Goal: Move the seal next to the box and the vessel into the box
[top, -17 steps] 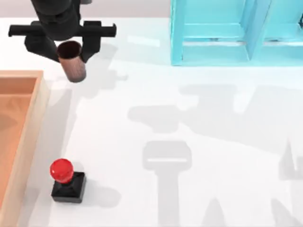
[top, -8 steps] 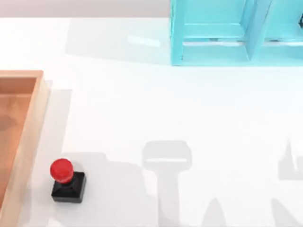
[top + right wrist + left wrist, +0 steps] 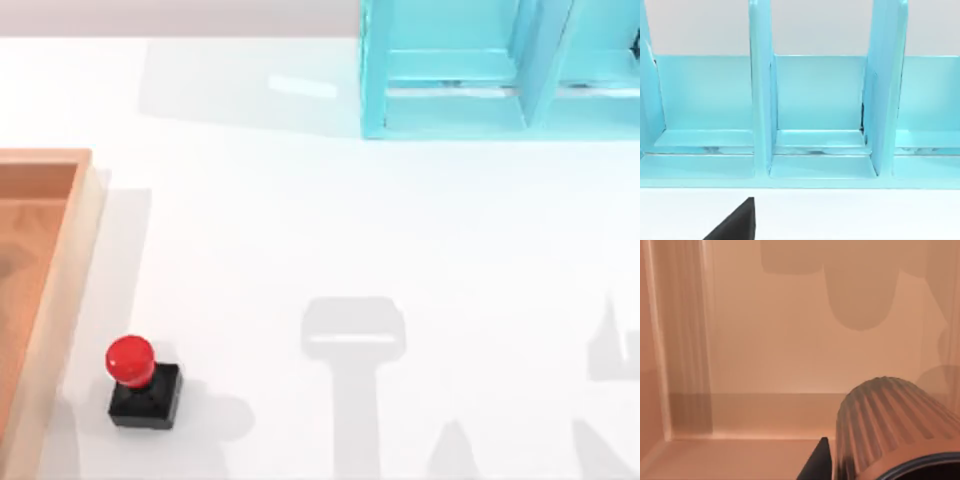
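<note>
the cup (image 3: 895, 427), pinched by the left gripper over the tray (image 3: 790, 340), should be lowered upright before release, clear of the rim.

So the seal (image 3: 140, 380), red round knob on a black square base, stands upright around 7 o'clock on the table, just beside the box (image 3: 62, 290), a light-wood tray at 9 o'clock. The ribbed copper-brown vessel (image 3: 890, 425) looks to be over the box's orange floor, probably not touching.
</note>
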`<act>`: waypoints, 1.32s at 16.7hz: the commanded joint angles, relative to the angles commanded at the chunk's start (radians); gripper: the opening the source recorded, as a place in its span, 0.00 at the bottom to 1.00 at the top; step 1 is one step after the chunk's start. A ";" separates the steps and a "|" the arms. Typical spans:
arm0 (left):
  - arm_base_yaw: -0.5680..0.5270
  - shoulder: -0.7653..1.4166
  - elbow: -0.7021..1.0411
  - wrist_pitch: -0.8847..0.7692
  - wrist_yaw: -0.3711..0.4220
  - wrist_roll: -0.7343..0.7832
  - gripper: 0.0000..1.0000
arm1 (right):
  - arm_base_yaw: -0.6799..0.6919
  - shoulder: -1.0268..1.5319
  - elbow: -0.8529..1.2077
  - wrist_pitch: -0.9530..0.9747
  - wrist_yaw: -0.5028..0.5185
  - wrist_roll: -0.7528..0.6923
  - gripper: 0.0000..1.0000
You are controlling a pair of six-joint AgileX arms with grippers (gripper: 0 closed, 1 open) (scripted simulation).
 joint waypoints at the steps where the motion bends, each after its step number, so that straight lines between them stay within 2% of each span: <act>1: 0.000 0.000 0.000 0.000 0.000 0.000 0.00 | 0.000 0.000 0.000 0.000 0.000 0.000 1.00; 6: -0.028 -0.026 -0.033 0.015 -0.024 -0.004 0.00 | 0.000 0.000 0.000 0.000 0.000 0.000 1.00; 11: -0.053 -0.075 -0.130 0.118 -0.048 -0.007 0.00 | 0.000 0.000 0.000 0.000 0.000 0.000 1.00; 22: 0.000 0.087 -0.197 0.286 -0.001 0.001 0.00 | 0.000 0.000 0.000 0.000 0.000 0.000 1.00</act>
